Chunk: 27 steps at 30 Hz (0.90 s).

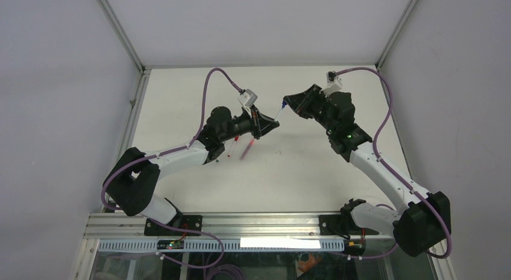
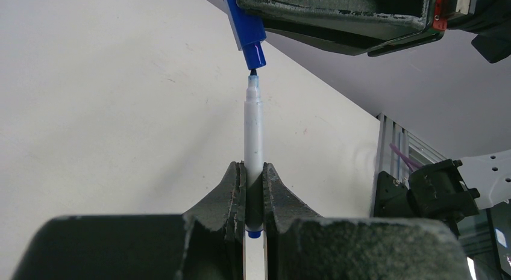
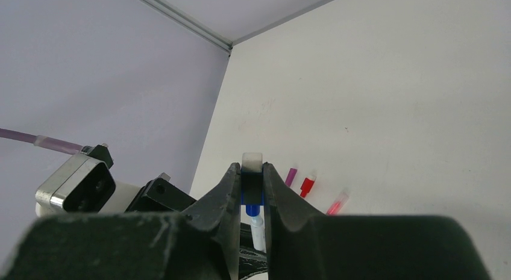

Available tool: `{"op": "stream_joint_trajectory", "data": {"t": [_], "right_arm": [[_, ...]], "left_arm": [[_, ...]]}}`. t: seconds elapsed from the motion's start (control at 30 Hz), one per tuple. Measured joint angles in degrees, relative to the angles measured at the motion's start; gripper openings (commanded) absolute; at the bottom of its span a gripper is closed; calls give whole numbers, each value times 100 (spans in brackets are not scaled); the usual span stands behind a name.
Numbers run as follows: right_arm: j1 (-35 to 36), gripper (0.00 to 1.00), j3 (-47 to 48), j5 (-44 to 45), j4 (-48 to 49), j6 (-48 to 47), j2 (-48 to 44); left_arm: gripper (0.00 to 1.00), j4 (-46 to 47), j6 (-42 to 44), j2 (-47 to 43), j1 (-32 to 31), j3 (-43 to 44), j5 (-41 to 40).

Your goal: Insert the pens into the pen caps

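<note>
My left gripper (image 2: 253, 171) is shut on a white pen (image 2: 253, 135) with a blue end plug and holds it off the table, its dark nib pointing at the right gripper. My right gripper (image 3: 252, 171) is shut on a blue pen cap (image 3: 252, 199), which has a white back end. In the left wrist view the cap (image 2: 247, 33) has its mouth right at the pen's nib, the two in line. In the top view the two grippers, left (image 1: 269, 124) and right (image 1: 290, 103), meet tip to tip above the table's middle back.
A magenta cap (image 3: 291, 176), a red cap (image 3: 307, 185) and a pink-red piece (image 3: 338, 202) lie on the white table. In the top view red pieces (image 1: 232, 144) and a pink one (image 1: 246, 149) lie under the left arm. Walls enclose the table (image 1: 313, 165).
</note>
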Motion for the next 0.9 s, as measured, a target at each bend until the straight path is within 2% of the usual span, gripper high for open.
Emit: {"op": "stream_joint_trajectory", "data": {"t": [0.9], "right_arm": [[57, 0, -229, -48, 131, 162, 2]], "left_arm": [[0, -129, 63, -9, 63, -74, 13]]}}
